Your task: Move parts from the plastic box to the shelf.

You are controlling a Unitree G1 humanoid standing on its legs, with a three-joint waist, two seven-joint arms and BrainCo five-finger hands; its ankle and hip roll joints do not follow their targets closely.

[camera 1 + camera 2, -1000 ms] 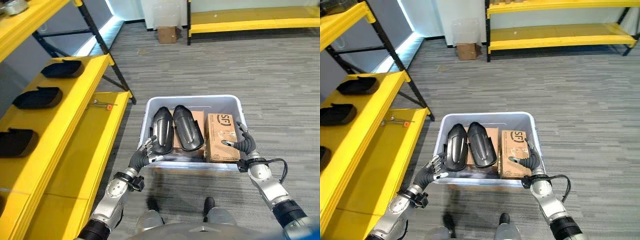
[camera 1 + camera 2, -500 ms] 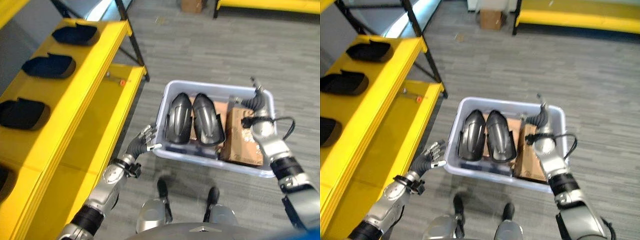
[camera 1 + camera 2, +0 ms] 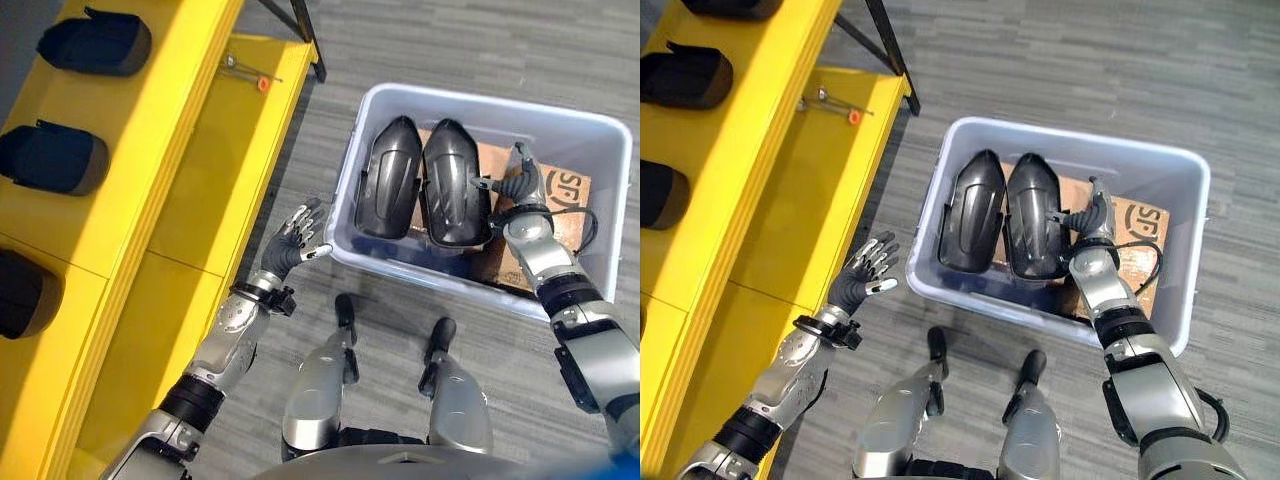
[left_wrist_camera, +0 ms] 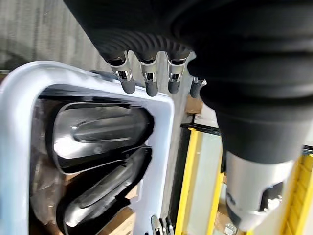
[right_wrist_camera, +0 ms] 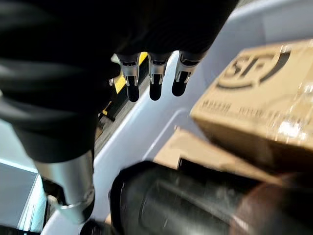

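Now: R hand open over black parts in plastic box; L hand open, empty, beside box by shelf.

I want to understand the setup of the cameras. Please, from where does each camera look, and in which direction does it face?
Left eye view: on the head, facing down at the plastic box, two black parts and yellow shelf; left hand and right hand show.
Right eye view: beside it, same scene, slightly offset.
Left wrist view: on the left wrist, along its straight fingers toward the box.
Right wrist view: on the right wrist, along its fingers toward a cardboard box.
All views share the plastic box.
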